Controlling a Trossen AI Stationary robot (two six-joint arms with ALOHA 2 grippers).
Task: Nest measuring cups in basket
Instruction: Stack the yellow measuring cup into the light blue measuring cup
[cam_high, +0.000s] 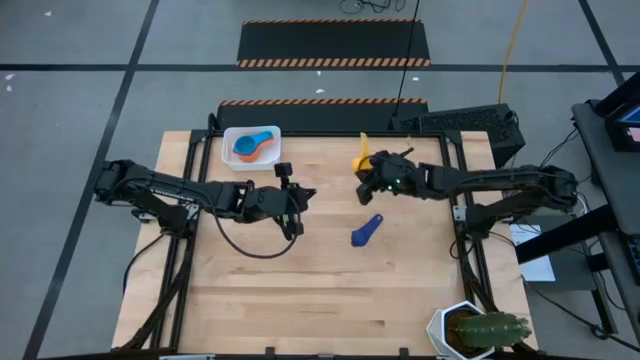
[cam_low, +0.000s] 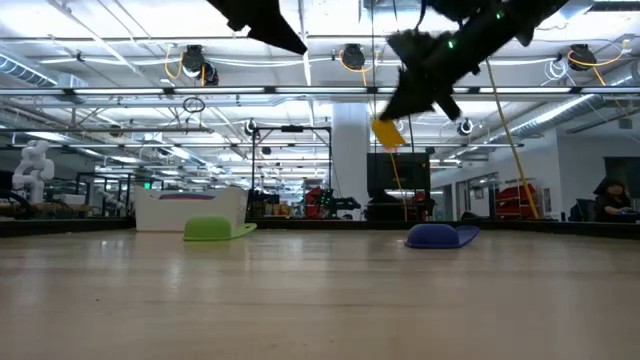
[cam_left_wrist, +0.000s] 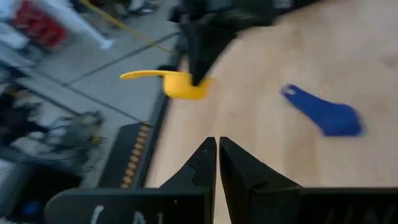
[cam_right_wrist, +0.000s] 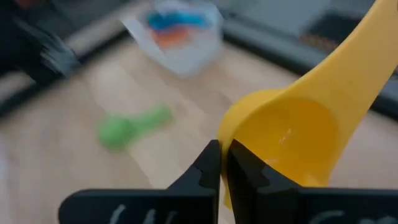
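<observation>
Yellow plastic fills the right wrist view: the right gripper (cam_right_wrist: 219, 163) has its fingers pinched tight on the rim of the yellow scoop (cam_right_wrist: 292, 134). From above, that gripper (cam_high: 368, 172) sits right of centre, with the yellow scoop (cam_high: 361, 157) lifted just beyond it. The table-level view shows the scoop (cam_low: 387, 132) hanging clear of the wood. A navy scoop (cam_high: 366, 231) lies mid-table. The green scoop (cam_low: 215, 229) shows only at table level and from the right wrist. The white basket (cam_high: 232, 139), upper left of the table, holds a light blue scoop (cam_high: 257, 143) over an orange one (cam_high: 245, 157). The left gripper (cam_high: 297, 212) waits centre-left, fingers together and empty.
</observation>
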